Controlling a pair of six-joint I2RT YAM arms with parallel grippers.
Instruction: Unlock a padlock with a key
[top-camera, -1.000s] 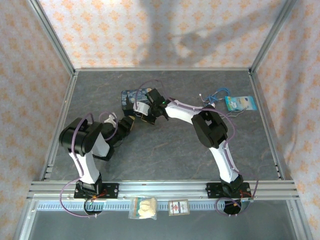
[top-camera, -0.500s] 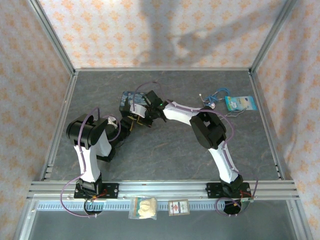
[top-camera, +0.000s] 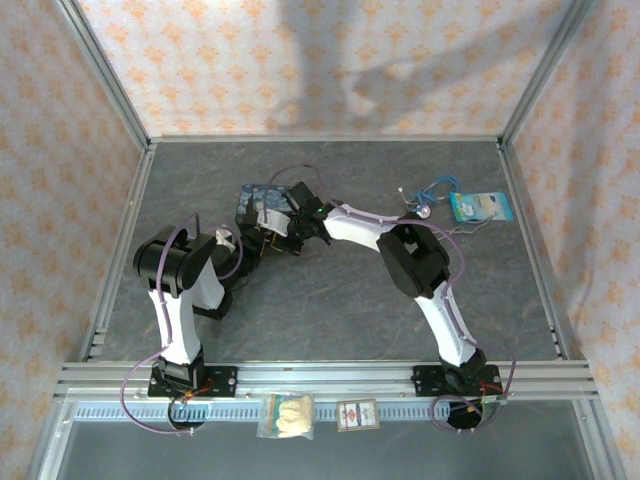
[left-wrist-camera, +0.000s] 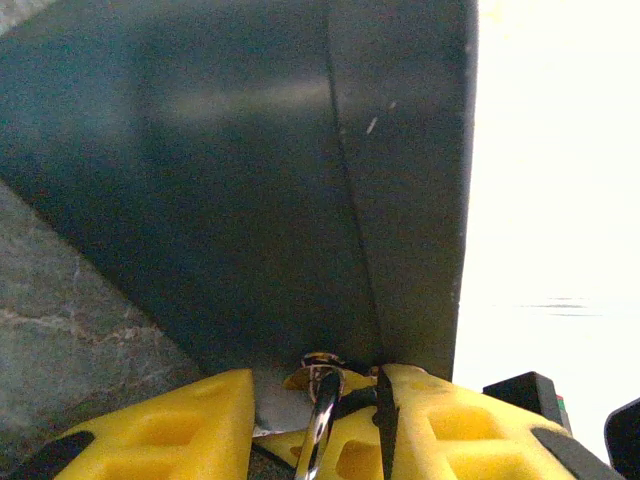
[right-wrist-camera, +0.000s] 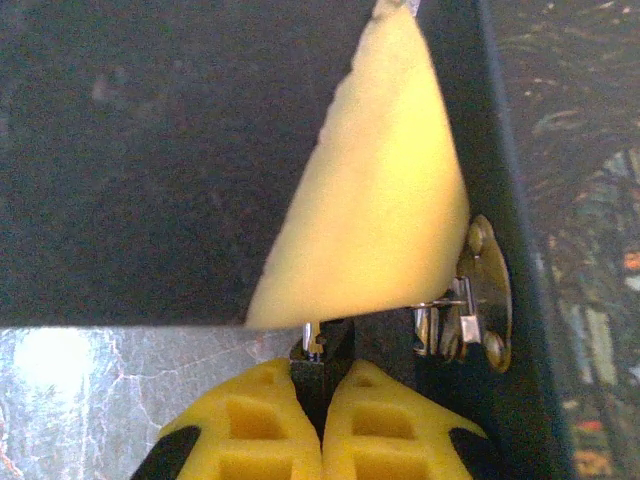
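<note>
1. The padlock (left-wrist-camera: 321, 405), in the left wrist view, appears as a thin silvery shackle rod with a small brassy bit at its top. It stands between the left end effector's (left-wrist-camera: 318, 392) yellow fingers (left-wrist-camera: 180, 425), just in front of the dark wall of the blue tin (left-wrist-camera: 250, 180). The jaws stand apart around it. I cannot tell whether they pinch it, and the lock body is hidden.
2. In the right wrist view, the right end effector (right-wrist-camera: 320, 368) has its jaws pressed together. A tiny silvery tip, which I take for the key (right-wrist-camera: 312, 342), pokes out beyond them. One left finger (right-wrist-camera: 380, 200) crosses above, and the tin's hasp (right-wrist-camera: 482, 290) is just beside it on the right.
3. In the top view, both end effectors meet on the tabletop (top-camera: 330, 300), at the near edge of the tin. The left one is at (top-camera: 258, 240) and the right one at (top-camera: 290, 222). Lock and key are too small to make out here.
4. Judged progress: lock and key are brought together. Seating the key, turning it and freeing the shackle are not yet shown as done.
</note>
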